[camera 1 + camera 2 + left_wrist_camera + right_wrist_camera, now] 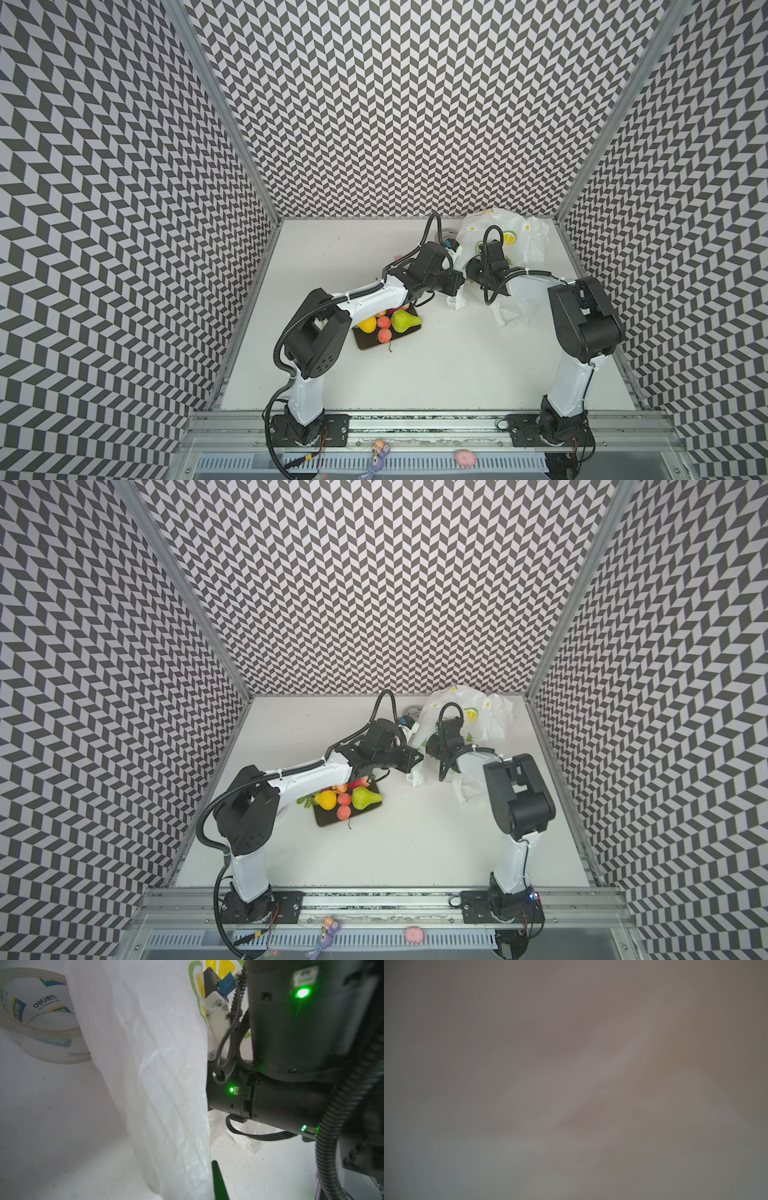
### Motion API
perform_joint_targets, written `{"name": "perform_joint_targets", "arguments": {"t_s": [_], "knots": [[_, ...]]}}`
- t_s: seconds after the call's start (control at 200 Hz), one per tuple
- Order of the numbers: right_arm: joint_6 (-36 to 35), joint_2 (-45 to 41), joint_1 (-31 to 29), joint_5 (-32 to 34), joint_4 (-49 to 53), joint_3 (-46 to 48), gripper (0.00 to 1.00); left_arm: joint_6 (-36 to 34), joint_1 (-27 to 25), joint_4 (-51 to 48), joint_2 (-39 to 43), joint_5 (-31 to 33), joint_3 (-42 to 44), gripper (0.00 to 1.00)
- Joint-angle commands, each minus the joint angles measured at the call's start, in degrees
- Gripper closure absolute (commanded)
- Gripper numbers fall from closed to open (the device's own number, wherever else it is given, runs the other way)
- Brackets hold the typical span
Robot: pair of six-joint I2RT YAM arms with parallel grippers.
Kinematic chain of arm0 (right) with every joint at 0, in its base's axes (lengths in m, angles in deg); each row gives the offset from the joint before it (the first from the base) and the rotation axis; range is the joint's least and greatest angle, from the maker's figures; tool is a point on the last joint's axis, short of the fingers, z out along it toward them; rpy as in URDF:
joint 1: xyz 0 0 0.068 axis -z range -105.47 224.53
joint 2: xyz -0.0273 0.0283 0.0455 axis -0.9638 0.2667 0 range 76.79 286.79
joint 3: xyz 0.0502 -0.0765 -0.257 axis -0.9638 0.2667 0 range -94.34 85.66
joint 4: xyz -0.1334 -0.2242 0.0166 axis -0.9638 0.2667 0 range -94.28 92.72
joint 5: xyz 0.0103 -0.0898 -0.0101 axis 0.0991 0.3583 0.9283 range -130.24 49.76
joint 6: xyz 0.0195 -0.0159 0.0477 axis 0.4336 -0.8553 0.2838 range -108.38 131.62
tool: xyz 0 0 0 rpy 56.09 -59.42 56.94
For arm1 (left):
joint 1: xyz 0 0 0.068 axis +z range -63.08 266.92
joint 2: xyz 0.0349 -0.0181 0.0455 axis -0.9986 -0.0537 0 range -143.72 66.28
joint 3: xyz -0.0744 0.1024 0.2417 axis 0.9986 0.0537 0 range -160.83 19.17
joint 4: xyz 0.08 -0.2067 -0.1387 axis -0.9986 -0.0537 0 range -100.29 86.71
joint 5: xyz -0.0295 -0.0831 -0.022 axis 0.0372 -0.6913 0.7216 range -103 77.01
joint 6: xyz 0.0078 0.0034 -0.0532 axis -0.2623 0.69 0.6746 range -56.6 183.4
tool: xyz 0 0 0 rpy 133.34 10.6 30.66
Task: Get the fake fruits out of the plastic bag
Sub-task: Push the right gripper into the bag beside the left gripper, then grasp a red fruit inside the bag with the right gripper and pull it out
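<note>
The left gripper (456,286) is pinched narrow on a strip of the plastic bag (515,241). The bag's white sheet hangs across the left wrist view beside one dark fingertip (218,1178). The right gripper (452,246) lies at the bag's left edge in both top views. Its own camera gives only blur, so its spread cannot be told. A tape roll (41,1022) sits just beside the bag. The fake fruits (384,322), among them a pear (405,321) and a lemon (367,324), lie on a dark tray (365,344) under the left forearm (374,297), well apart from bag and grippers.
</note>
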Motion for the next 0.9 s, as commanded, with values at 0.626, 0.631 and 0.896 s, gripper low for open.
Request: {"name": "perform_joint_targets", "arguments": {"t_s": [0.626, 0.631, 0.896], "knots": [[-1.3, -6.3, 0.3, -2.8, 0.2, 2.5, 0.54, 3.0, 0.3, 2.1, 1.9, -0.2, 0.1, 1.0], [-1.3, -6.6, 0.3, -2.8, 0.2, 2.7, 0.54, 3.0, 0.3, 2.0, 1.8, -0.3, 0.1, 1.0], [-2.7, -20.2, 0.3, -6.4, 2.7, 14.5, 0.54, 3.7, 1.1, 2.4, 0.3, 0.1, -1.3, 1.0]]}}
